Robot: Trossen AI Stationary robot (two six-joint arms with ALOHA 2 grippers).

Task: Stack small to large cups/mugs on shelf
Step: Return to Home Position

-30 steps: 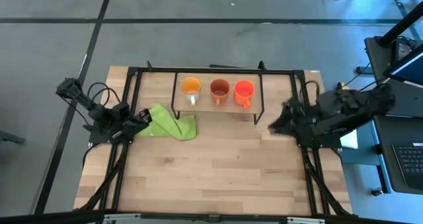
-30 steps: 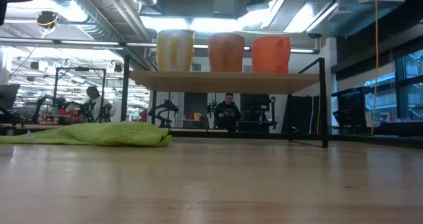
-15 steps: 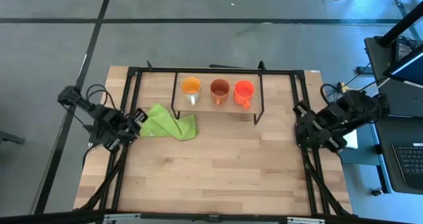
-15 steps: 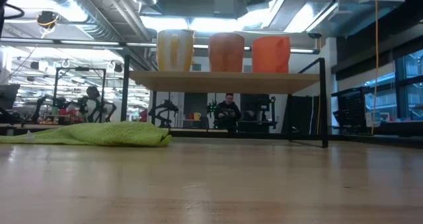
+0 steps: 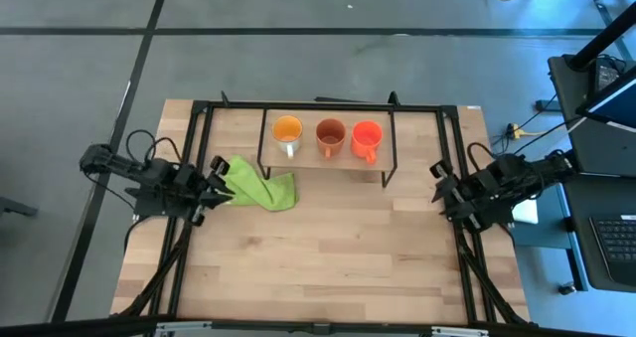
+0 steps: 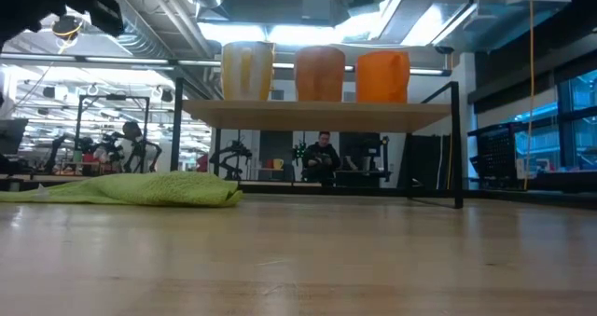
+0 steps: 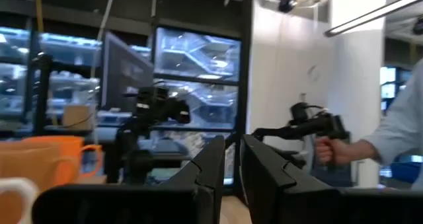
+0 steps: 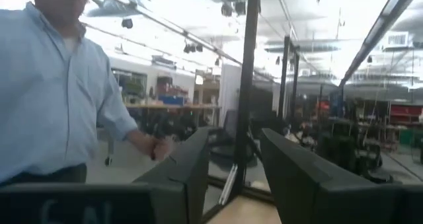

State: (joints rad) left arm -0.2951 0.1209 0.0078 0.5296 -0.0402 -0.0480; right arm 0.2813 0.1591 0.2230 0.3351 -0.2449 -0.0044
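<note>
When checked from the near edge of the table [image 5: 328, 267] outward, found no mug on the bare boards. Noted left gripper [image 5: 217, 178] at the left side rail, just beside the green cloth [image 5: 260, 186]; contact with it not determinable. Fingers all but closed on a slim gap, carrying nothing. Noted right gripper [image 5: 438, 186] at the right side rail, well apart from the shelf, fingers parted, likewise empty.

Farther back, found shelf [image 5: 318, 156] standing on its wire legs with all three mugs upright in one row on the board. Yellow mug [image 5: 287, 130] at the left, brownish-orange mug [image 5: 330, 133] in the middle, red-orange mug [image 5: 367, 135] at the right. Set side by side, close but apart, not nested. Order by size not confirmable: much alike in height from the level view.

Beyond the table, recorded a distant person [image 6: 323, 158] in the room, and a person in a light blue shirt [image 8: 53, 85] off to the side of the rig.

Judged the placing finished. Judged nothing outstanding beyond settling both arms at rest at the table's sides.
</note>
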